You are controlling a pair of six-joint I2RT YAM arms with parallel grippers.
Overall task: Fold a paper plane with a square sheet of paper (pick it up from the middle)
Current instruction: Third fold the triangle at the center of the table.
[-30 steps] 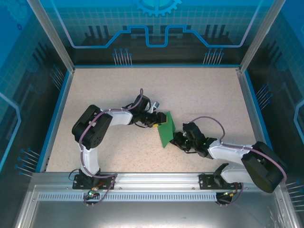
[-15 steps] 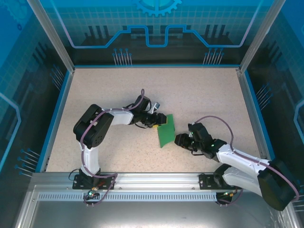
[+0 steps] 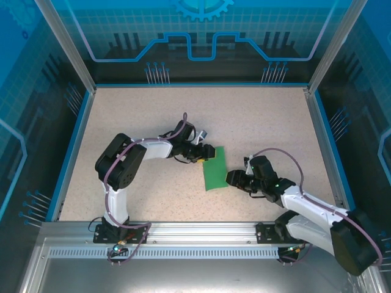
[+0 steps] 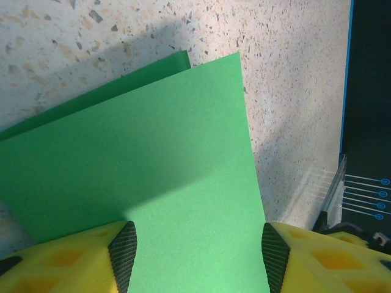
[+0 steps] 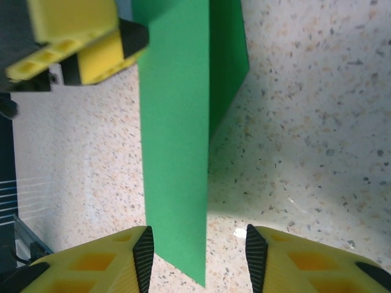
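the square sheet of paper [image 3: 214,169], doubled into a 2-layer strip, lies on the table [image 3: 263,122] between my 2 grippers, its top layer lifting slightly off the lower layer. my left gripper [image 4: 198,259] straddles the far end, jaws apart, nothing pinched. my right gripper [image 5: 198,256] stands likewise parted around 1 corner. judged step: setting the crease. pin 1 end flat, square the edges, then press along the fold.
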